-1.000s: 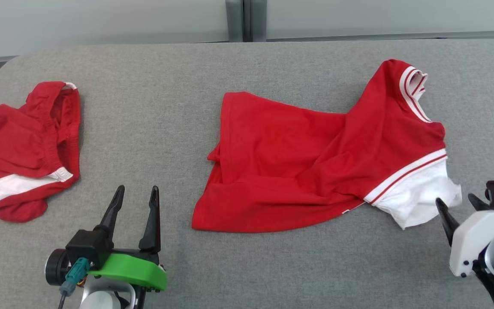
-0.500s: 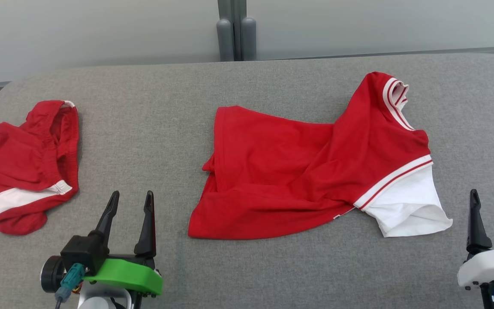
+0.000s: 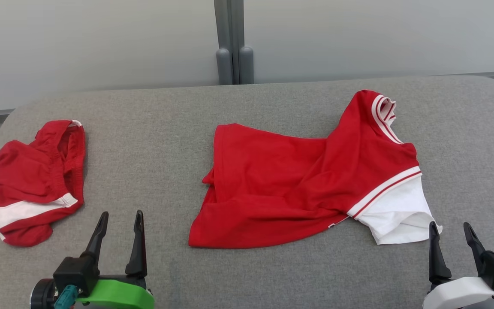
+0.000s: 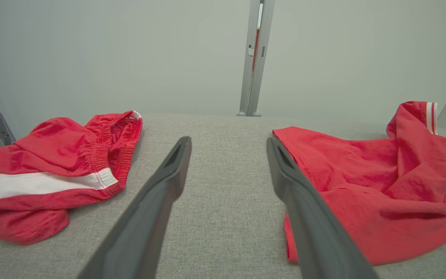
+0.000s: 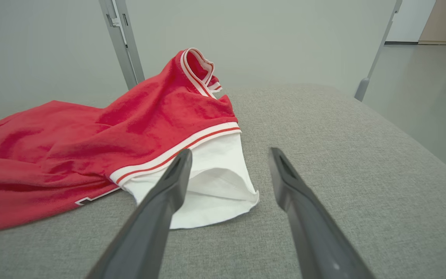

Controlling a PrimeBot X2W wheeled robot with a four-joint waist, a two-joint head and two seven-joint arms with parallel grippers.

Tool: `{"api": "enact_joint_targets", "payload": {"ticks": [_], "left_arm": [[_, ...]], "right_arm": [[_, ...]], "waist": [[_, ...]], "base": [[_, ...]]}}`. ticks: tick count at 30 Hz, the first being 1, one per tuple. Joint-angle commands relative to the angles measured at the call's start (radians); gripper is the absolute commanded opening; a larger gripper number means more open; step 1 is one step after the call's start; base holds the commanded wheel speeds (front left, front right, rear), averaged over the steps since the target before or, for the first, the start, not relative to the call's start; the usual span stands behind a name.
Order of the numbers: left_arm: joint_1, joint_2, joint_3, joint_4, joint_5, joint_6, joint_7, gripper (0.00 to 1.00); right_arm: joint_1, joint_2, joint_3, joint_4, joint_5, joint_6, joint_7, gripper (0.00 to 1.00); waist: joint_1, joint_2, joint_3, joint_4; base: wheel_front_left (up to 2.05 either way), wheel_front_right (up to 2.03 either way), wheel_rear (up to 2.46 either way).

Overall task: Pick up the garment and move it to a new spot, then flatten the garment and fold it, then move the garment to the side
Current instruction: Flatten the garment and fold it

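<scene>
The garment (image 3: 298,184) is a red shirt with a white sleeve and a striped collar. It lies rumpled and half spread on the grey padded table (image 3: 157,141), right of centre. My right gripper (image 3: 449,224) stands open just in front of the white sleeve (image 3: 395,216), apart from it and holding nothing. In the right wrist view the sleeve (image 5: 215,182) lies behind the left finger and reaches into the gap between the open fingers. My left gripper (image 3: 121,213) is open near the front edge, left of the shirt's hem. The left wrist view has the shirt (image 4: 362,182) right of the left gripper (image 4: 227,140).
Red shorts (image 3: 32,180) with a white band lie bunched at the table's left end, also in the left wrist view (image 4: 60,155). A grey post (image 3: 230,43) stands behind the far edge against a pale wall. The table's right edge (image 5: 401,131) rounds off toward the floor.
The camera has tilted, shifting the whole picture down. My right gripper has drawn back from the white sleeve and turned its fingers upright. The sleeve has settled flat.
</scene>
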Motion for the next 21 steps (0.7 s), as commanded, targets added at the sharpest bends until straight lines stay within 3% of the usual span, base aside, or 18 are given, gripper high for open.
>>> {"api": "enact_joint_targets", "payload": {"ticks": [1,7,13,21], "left_arm": [[0.013,0.004,-0.002,0.007,-0.004,-0.002,0.0,1.0],[-0.011,0.004,-0.046,0.074,-0.003,-0.002,-0.001,1.0],[-0.15,0.01,-0.167,0.323,-0.014,-0.001,0.004,1.0],[-0.342,0.008,-0.247,0.557,-0.105,0.0,0.105,1.0]], "right_arm": [[0.0,-0.003,0.002,-0.002,0.003,-0.002,-0.004,1.0],[0.0,-0.002,0.014,-0.013,0.011,-0.002,-0.005,1.0],[-0.018,-0.002,0.049,-0.016,0.018,-0.002,-0.005,1.0],[-0.036,-0.002,0.093,-0.024,0.034,-0.002,-0.005,1.0]], "waist": [[0.0,0.0,-0.006,-0.003],[0.0,0.0,-0.005,-0.012],[0.0,0.0,0.022,-0.042],[0.0,0.0,0.066,-0.097]], "base": [[0.0,0.0,0.0],[0.0,0.0,0.0],[0.0,0.0,0.0],[0.0,0.0,0.0]]}}
